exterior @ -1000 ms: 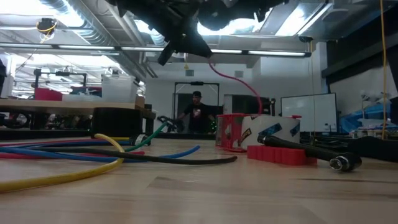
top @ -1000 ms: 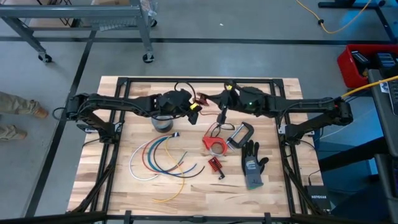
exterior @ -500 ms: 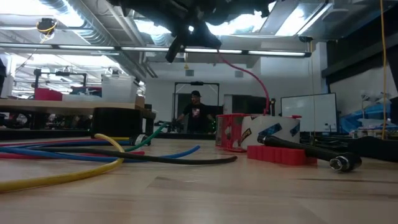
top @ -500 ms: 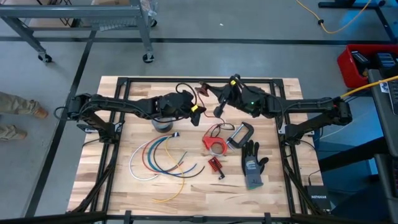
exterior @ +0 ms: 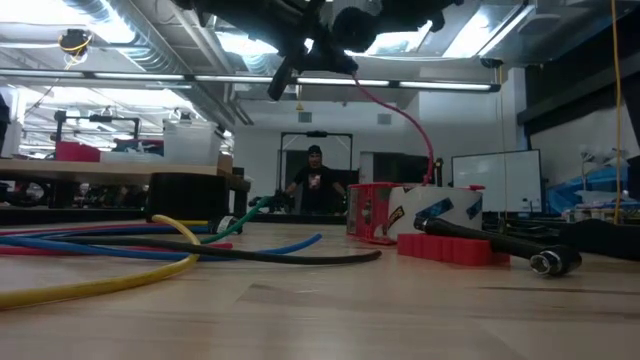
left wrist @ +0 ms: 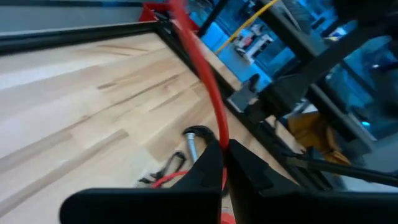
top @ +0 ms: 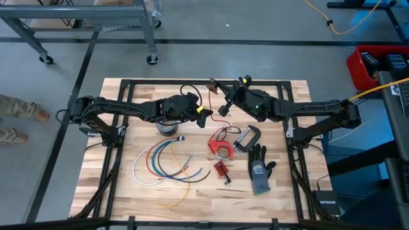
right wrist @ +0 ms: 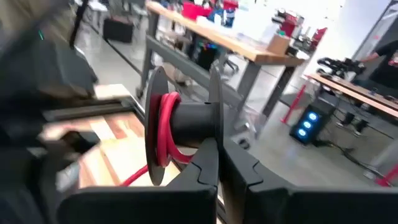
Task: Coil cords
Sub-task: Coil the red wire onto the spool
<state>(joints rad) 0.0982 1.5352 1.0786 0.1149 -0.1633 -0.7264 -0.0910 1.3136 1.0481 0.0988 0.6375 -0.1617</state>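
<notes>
High view: left tool (top: 199, 114) and right tool (top: 225, 102) raised near counter (top: 281, 198) centre, close together; red cord (top: 220, 132) runs down to red tape dispenser (top: 219, 148); loose cords (top: 163, 163) fanned below left tool.
Low view: red cord arcs from tools to dispenser.
Left wrist: fingers (left wrist: 208, 163) pinched on red cord.
Right wrist: fingers (right wrist: 210, 158) nearly closed at black spool (right wrist: 186, 121), red cord wound around it.
</notes>
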